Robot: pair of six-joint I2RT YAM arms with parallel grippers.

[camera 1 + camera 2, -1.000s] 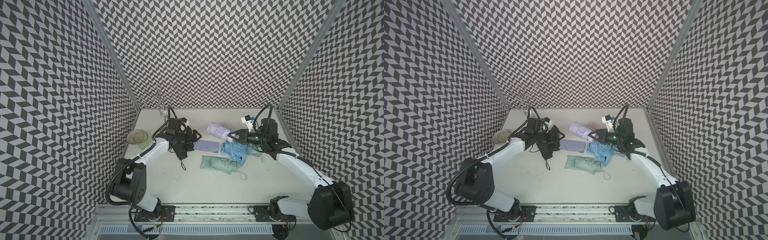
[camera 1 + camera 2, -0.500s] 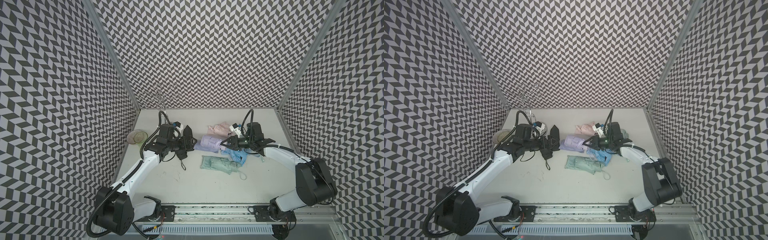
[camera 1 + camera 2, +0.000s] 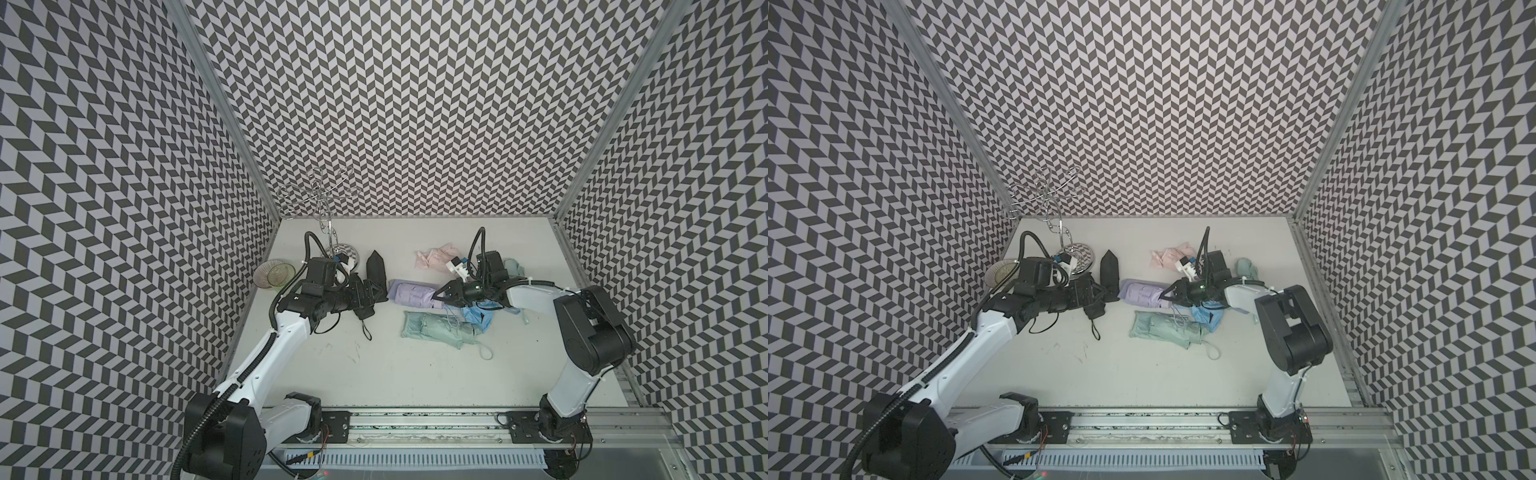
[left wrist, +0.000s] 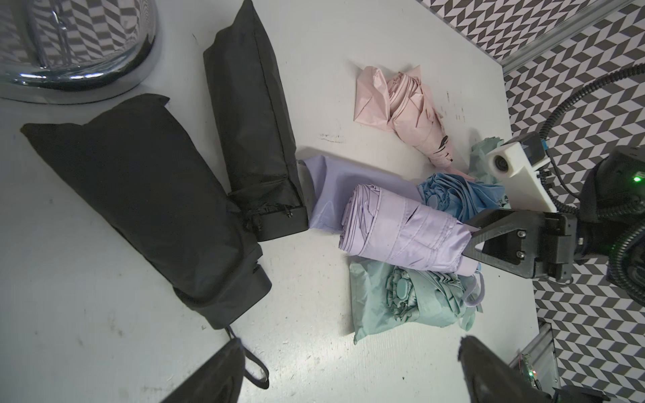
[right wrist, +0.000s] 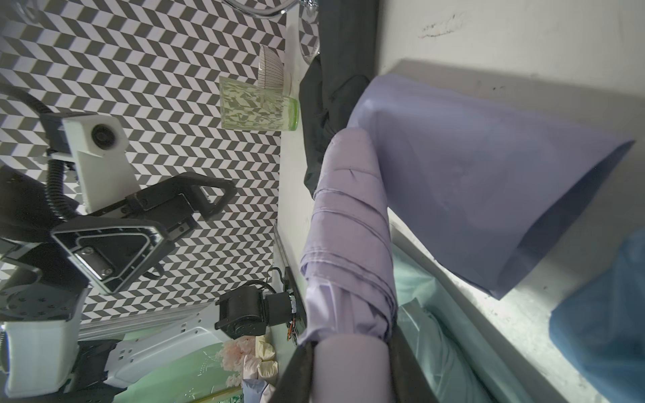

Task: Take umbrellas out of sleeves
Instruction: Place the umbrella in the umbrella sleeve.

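The right gripper is clenched on the handle end of the lilac umbrella, just right of centre in both top views. In the right wrist view its dark fingers sit on either side of the pale handle. The umbrella lies across the worktop with its pleated fabric bare. It rests partly on the flattened lilac sleeve, whose open mouth faces the right arm.

The left gripper is spread wide and holds nothing. It hovers just left of the umbrella's tip, and in the left wrist view its fingers frame bare worktop at the lower edge.

Beneath and beside that gripper lie two black umbrellas, both smooth in their sleeves, with their handle ends touching. A mint umbrella lies just below the lilac one, with a blue umbrella bunched at its right end. A pink umbrella sits above centre, apart from the rest. A glass cup stands at the left wall.
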